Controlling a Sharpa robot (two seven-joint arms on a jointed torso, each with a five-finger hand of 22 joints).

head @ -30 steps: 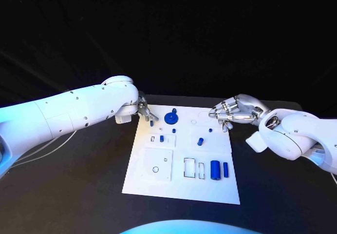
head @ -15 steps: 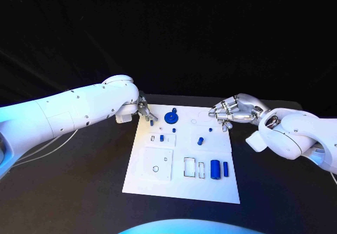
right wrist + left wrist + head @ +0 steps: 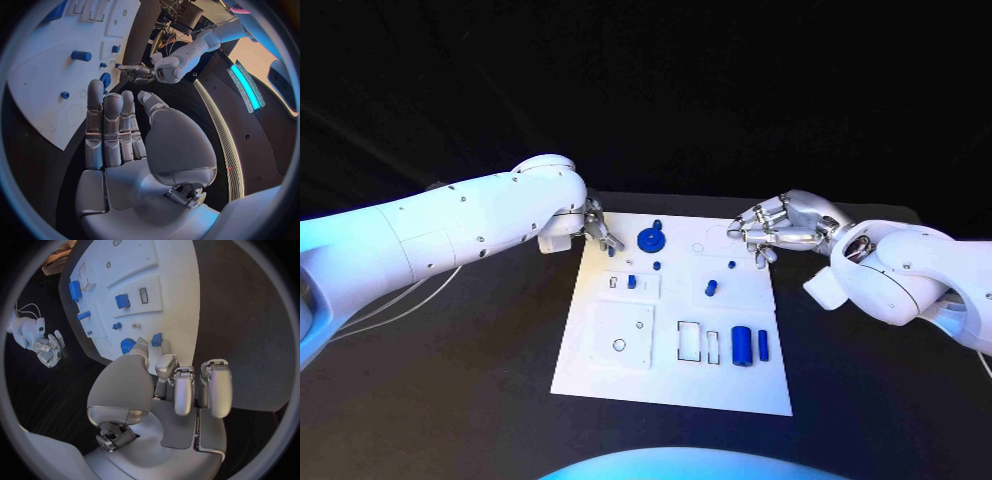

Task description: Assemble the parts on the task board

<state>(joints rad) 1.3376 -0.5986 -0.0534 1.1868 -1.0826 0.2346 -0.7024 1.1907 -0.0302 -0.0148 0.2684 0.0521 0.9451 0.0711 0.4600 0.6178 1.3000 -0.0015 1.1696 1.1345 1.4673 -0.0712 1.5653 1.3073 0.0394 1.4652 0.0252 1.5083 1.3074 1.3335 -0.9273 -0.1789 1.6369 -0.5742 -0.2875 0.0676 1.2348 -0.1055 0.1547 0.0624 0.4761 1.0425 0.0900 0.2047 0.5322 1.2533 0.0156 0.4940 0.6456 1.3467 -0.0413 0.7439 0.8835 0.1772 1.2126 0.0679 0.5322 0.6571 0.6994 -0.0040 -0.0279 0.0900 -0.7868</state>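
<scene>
The white task board (image 3: pixel 678 330) lies in the middle of the black table (image 3: pixel 459 370), and everything else sits in relation to it. At its far left corner is the left hand (image 3: pixel 596 228), its fingers gathered over the board's edge just beside a small blue block (image 3: pixel 156 339) and near the blue round knob (image 3: pixel 651 240); whether a fingertip is touching that block or pinching anything cannot be told. At the far right corner hangs the right hand (image 3: pixel 776 232), fingers (image 3: pixel 105 125) lying side by side, nearly straight and holding nothing, above the board's rim. On the board itself, a small blue square part (image 3: pixel 632 282) stands in the raised panel on the left side, a short blue peg (image 3: pixel 711 289) lies near the middle, a tiny blue stud (image 3: pixel 731 265) sits beyond it, and two blue cylinders (image 3: pixel 741 346) lie side by side by the rectangular slots toward the near right.
</scene>
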